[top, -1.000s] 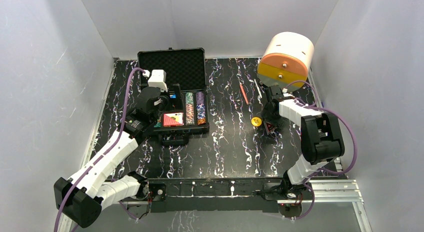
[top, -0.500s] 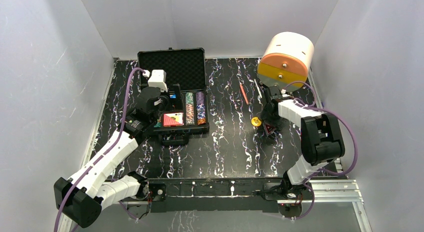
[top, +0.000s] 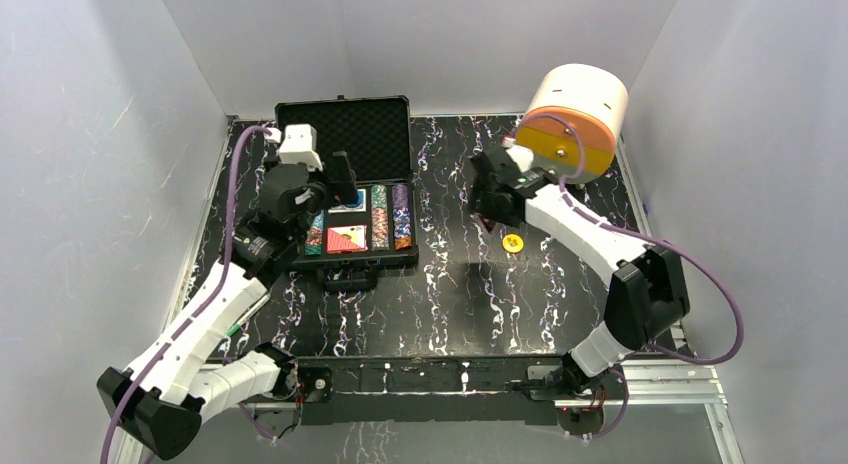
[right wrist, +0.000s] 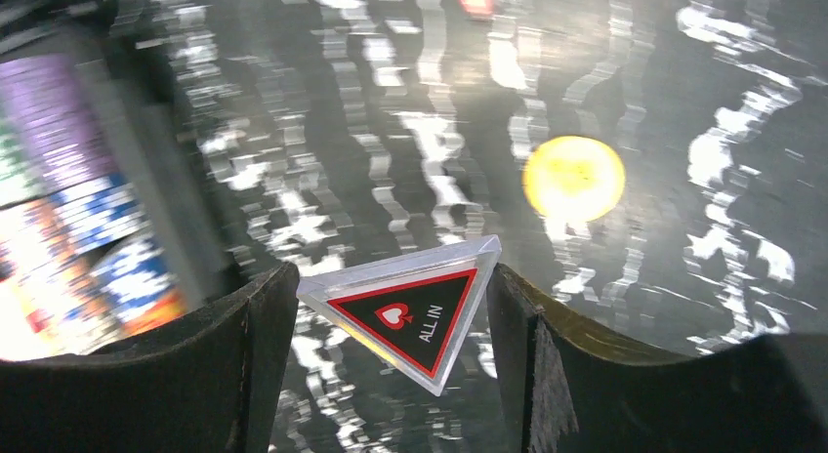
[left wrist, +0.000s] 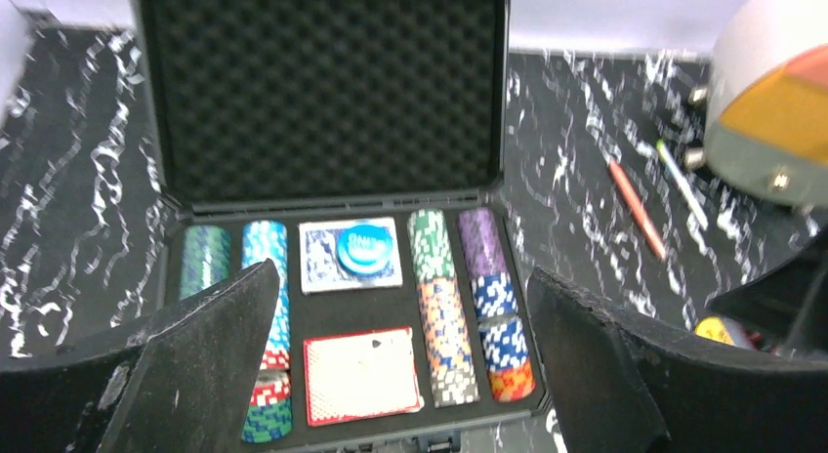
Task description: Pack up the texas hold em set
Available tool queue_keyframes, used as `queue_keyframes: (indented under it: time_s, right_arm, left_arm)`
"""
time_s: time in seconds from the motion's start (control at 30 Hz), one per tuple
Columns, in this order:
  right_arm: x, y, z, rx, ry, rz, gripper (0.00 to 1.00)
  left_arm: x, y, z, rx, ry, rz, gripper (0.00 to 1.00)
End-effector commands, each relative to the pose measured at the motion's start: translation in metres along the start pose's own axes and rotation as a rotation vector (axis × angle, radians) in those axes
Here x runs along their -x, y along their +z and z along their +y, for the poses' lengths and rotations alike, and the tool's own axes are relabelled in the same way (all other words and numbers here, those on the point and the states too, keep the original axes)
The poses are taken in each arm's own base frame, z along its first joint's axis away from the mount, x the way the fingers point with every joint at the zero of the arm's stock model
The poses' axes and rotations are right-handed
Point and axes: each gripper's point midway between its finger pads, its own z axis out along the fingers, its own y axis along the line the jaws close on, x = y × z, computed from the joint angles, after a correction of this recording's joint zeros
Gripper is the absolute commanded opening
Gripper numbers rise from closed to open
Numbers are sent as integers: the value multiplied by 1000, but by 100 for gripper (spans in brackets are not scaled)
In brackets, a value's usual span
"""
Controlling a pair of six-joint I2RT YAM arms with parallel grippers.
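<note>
Right wrist view shows the right gripper [right wrist: 391, 316] pinching a triangular token [right wrist: 405, 311], seemingly by its corners, so it could twist loose, while the left gripper [left wrist: 400, 365] stands open.

From my console the tabletop [top: 450, 284] reads as glossy black with white marble veining, and it throws glare. The case [left wrist: 322, 92] has a lid lined in matt black egg-crate foam and a rim of hard, dull plastic. Inside the case, the poker chips [left wrist: 444, 316] look like smooth, slightly shiny plastic, and the card deck [left wrist: 361, 373] has a slick printed face. Right of the case, the right end effector [right wrist: 391, 287] pinches a triangular marker [right wrist: 405, 311] of clear, glossy plastic. Its fingers [right wrist: 244, 365] are matt black and faintly grainy. The cylinder [top: 575, 99], also right of the case, has a smooth, matt white shell.
</note>
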Motion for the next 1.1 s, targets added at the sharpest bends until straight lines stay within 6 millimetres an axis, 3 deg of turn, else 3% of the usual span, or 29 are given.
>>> queue_keyframes:
  time_s: [0.0,0.23,0.33,0.43,0.57,1.07]
  right_arm:
    - [0,-28,84,138,-70,-61,65]
    - [-38,-39,227,346,-262,-90,65]
    - [-59,-36,271,407,-321,-85,65]
    - [-73,-31,299,451,-358,-85,65]
    - [-81,-23,320,496,-374,-85,65]
    - [-120,-8,338,574,-443,29,68]
  left_arm:
    - [70,-32,17,66,-40,-181,98]
    - [120,-69,33,106,-55,-337,98]
    - [130,-79,40,127,-54,-369,98]
    - [134,-85,44,143,-49,-378,98]
    - [136,-90,47,150,-42,-380,98]
    - [132,-87,49,165,-7,-364,98]
